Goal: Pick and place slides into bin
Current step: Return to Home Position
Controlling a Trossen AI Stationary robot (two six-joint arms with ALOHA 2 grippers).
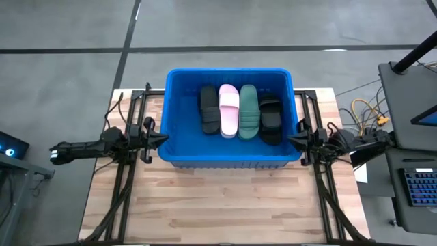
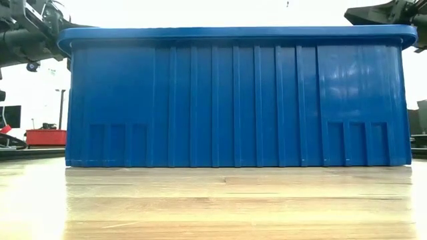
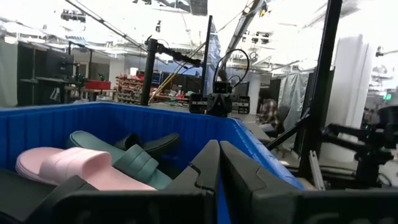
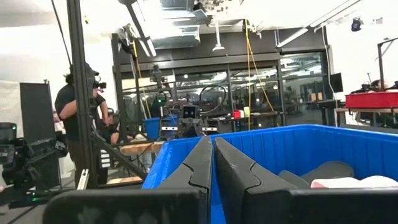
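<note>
Four rubber slides show from above, lying side by side in the large rectangular bright blue plastic bin. The bin stands on the pale wooden bench between the two arms.

Starting at the left, we see the dark left arm stretched level over the bench's left edge. The left claw is right at the bin's left wall, about rim height. Its wrist view shows us that claw narrow, the two dark fingers pressed together with nothing held between them.

Inside the bin, from left to right, we count:
- a black slide with a wide ribbed strap
- a pale pink slide
- a dark green slide
- a second black slide

They lie lengthwise, close against one another, toward one long wall of the bin, leaving blue floor bare along the other. Whether more slides lie beneath these four we cannot tell.

At the right, the right claw sits at the bin's right wall, mirroring the left one. We see it narrow too, its fingers touching along their length and holding nothing. The right arm reaches in over the bench's right edge. Beyond the bench, in the right wrist view, a person in dark clothes stands beside a black frame post.
</note>
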